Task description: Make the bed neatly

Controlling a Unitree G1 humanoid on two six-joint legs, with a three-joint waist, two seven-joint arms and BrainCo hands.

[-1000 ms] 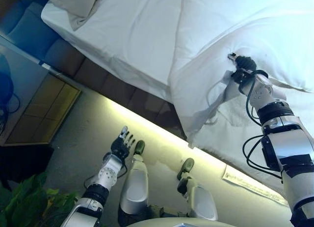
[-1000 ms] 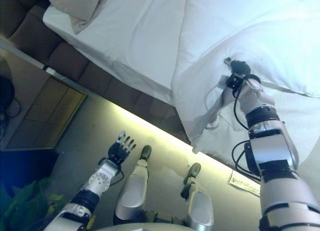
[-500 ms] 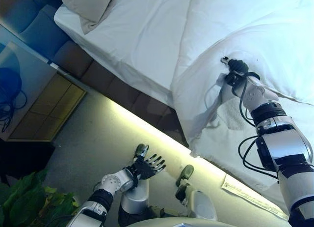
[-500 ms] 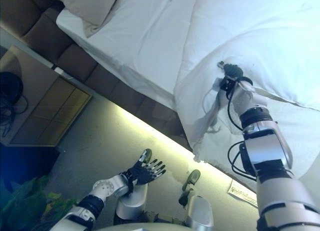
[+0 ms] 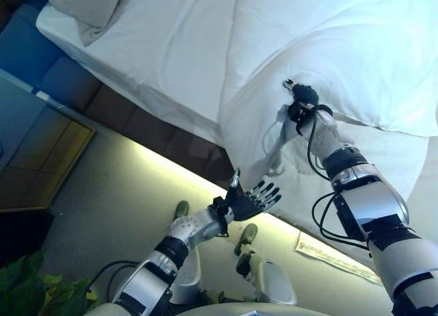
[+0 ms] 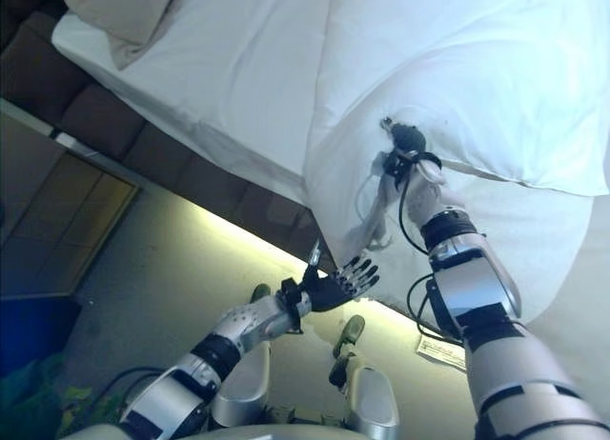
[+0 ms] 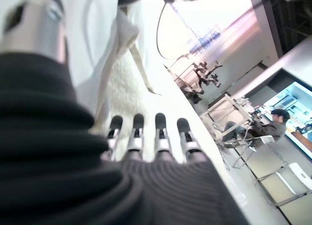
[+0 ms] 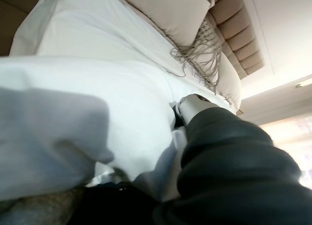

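white sheets cover the bed [image 5: 171,49] beside a lit floor strip; the right hand [image 5: 301,100] is clenched on a bunched fold of the duvet [image 5: 356,49], which hangs over the near edge. the left hand [image 5: 250,198] reaches with fingers spread, empty — a one-handed tug risks dragging the cover crooked; the fold might slip free.

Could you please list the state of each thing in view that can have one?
White duvet: bunched, its edge hanging over the bed side, gripped by the right hand.
Right hand: shut on the duvet.
Left hand: open, fingers spread, holding nothing.
Beige pillow: lying at the bed's head.
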